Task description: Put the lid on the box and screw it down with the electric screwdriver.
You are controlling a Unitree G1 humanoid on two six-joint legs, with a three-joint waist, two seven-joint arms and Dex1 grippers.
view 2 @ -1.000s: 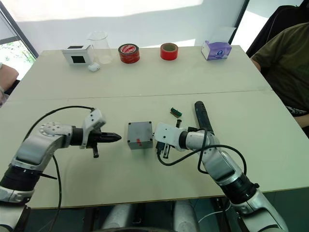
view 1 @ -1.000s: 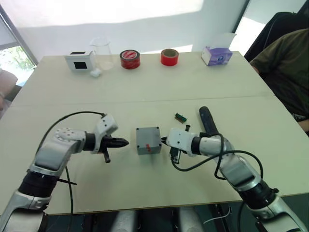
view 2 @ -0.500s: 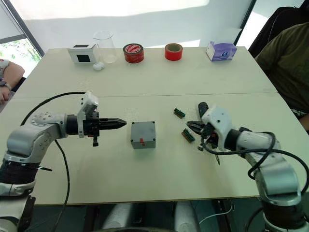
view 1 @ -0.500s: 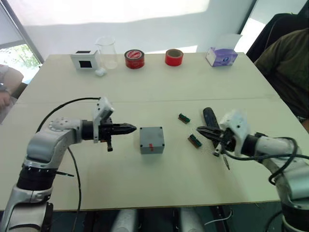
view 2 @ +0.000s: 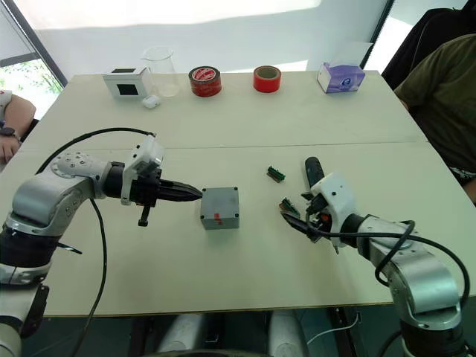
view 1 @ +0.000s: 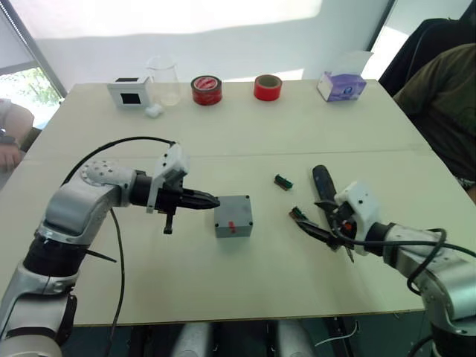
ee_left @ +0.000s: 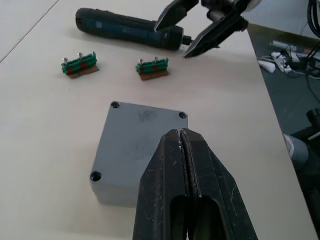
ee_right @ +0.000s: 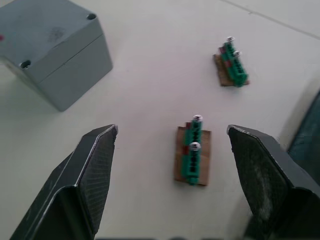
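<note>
The grey box (view 1: pixel 233 223) with a red mark stands mid-table, and the flat grey lid (ee_left: pixel 142 127) with corner screw holes sits on it. My left gripper (view 1: pixel 212 201) is shut, its tip at the box's left edge. To the right of the box my right gripper (ee_right: pixel 172 131) stands open, low over a small green terminal block (ee_right: pixel 192 155), with nothing between its fingers. The black electric screwdriver (view 1: pixel 322 182) lies on the table just behind the right gripper.
A second green terminal block (view 1: pixel 282 181) lies behind the first. Along the far edge stand a white box with a black window (view 1: pixel 128 91), a beaker (view 1: pixel 164 80), two red tape rolls (view 1: pixel 205 90), and a purple tissue box (view 1: pixel 341 85). A person (view 1: pixel 439 104) sits at the right.
My right gripper left the box's right side, drew back to the right and opened over the green block. The left gripper's tip moved up to the box.
</note>
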